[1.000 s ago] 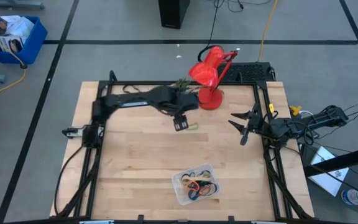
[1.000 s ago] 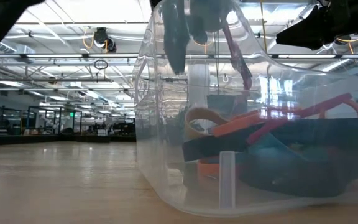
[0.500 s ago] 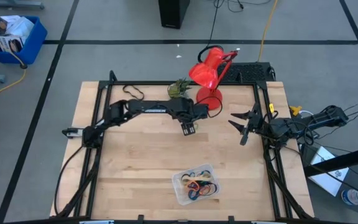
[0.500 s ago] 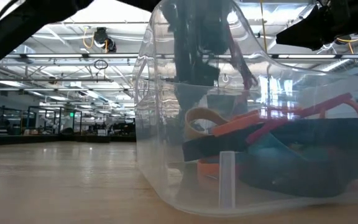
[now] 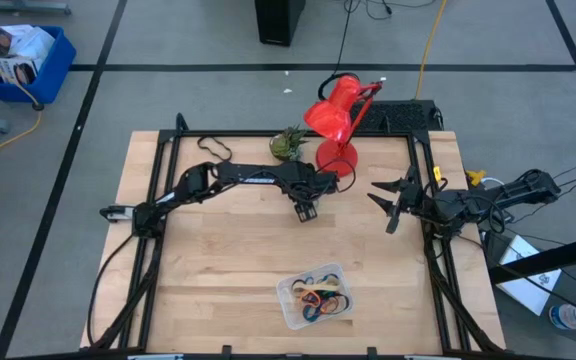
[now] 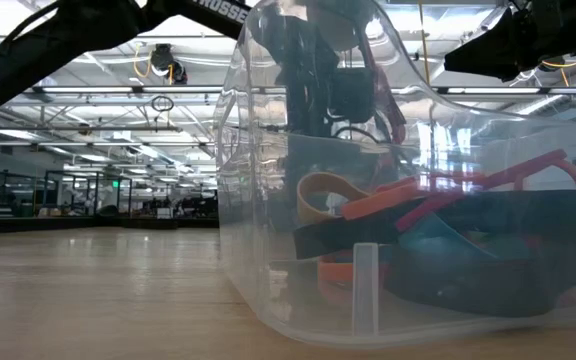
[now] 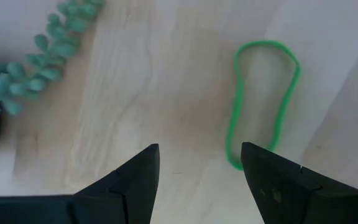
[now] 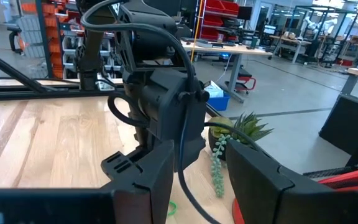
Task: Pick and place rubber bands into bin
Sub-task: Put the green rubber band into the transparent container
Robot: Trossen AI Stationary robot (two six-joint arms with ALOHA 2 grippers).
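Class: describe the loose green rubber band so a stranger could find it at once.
Start at the red lamp at the table's far edge. Just in front, beneath the left gripper, a green rubber band lies flat on bare wood, the only band seen outside the clear bin.

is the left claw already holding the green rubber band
No, the green rubber band lies flat on the table, beyond the open left claw.

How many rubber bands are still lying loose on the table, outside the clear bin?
1 visible: a green rubber band on the wood just ahead of the open left gripper, near the plant. Others may be hidden under the arm.
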